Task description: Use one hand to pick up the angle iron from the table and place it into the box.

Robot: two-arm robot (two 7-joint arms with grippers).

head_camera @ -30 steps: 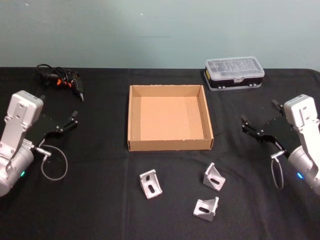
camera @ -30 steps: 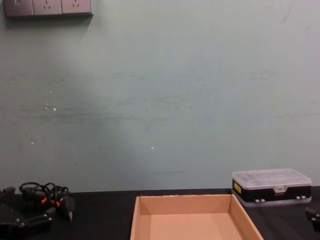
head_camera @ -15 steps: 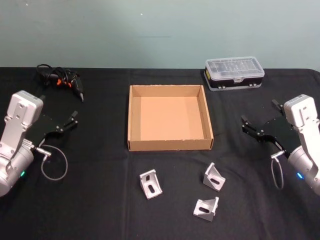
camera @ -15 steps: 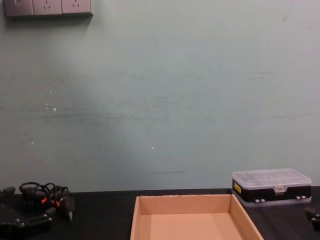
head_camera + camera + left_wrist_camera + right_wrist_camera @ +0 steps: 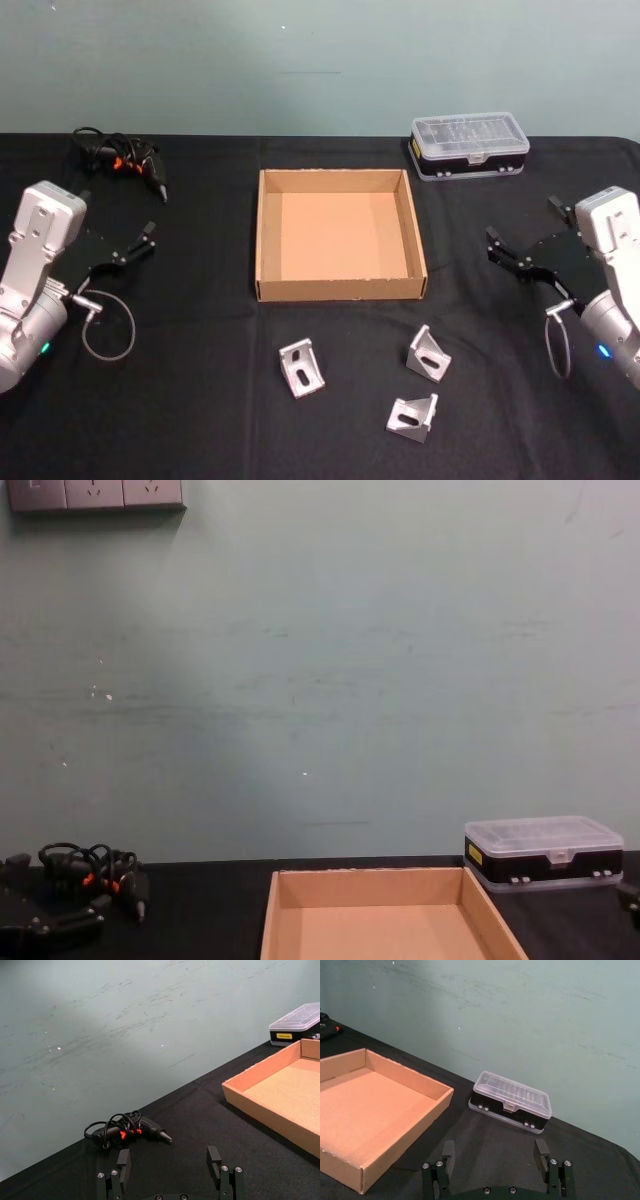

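1. Three angle irons (image 5: 301,368) lie on the table (image 5: 200,400), near the box (image 5: 262,232).
2. Left gripper (image 5: 169,1159) hangs left of the box, wide open, empty.
3. Right gripper (image 5: 495,1151) hangs right of it, wide open, empty.

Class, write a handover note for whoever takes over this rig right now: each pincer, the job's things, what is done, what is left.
Left pincer: open, empty, left side of the table.
Right pincer: open, empty, right side.
Three angle irons lie on the table in front of the empty box.
Done: nothing yet.
Left: grasp one angle iron with one pincer, place it in the box.
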